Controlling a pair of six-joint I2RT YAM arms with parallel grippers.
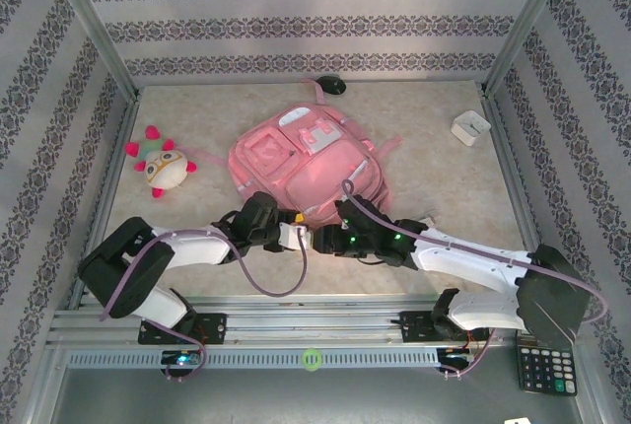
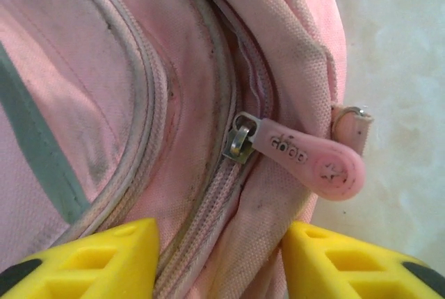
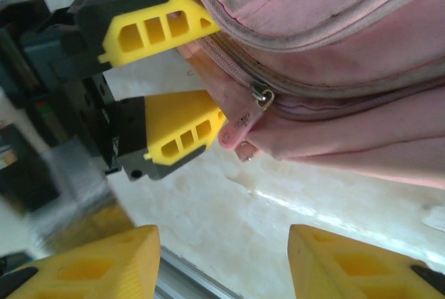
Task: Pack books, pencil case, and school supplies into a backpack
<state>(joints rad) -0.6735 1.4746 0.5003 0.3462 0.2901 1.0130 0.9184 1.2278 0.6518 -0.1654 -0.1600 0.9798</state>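
The pink backpack (image 1: 306,163) lies flat mid-table, pockets up. My left gripper (image 1: 299,231) is at its near edge, and its yellow fingers (image 2: 104,261) straddle the zipped seam (image 2: 208,208), not gripping that fold of fabric. Just beyond them a pink zipper pull (image 2: 313,161) hangs from its metal slider (image 2: 240,139). My right gripper (image 1: 323,239) faces the left one from the right, a little short of the backpack (image 3: 334,49). It stands open above the bare table, and its fingers (image 3: 90,264) hold nothing. The books, pencil case and school supplies are hidden or out of view.
A plush toy (image 1: 163,166) lies left of the backpack. A small white box (image 1: 470,127) sits at the back right, a black object (image 1: 330,85) at the back wall. A black calculator (image 1: 544,370) rests off the table at the near right. Frame posts border the table.
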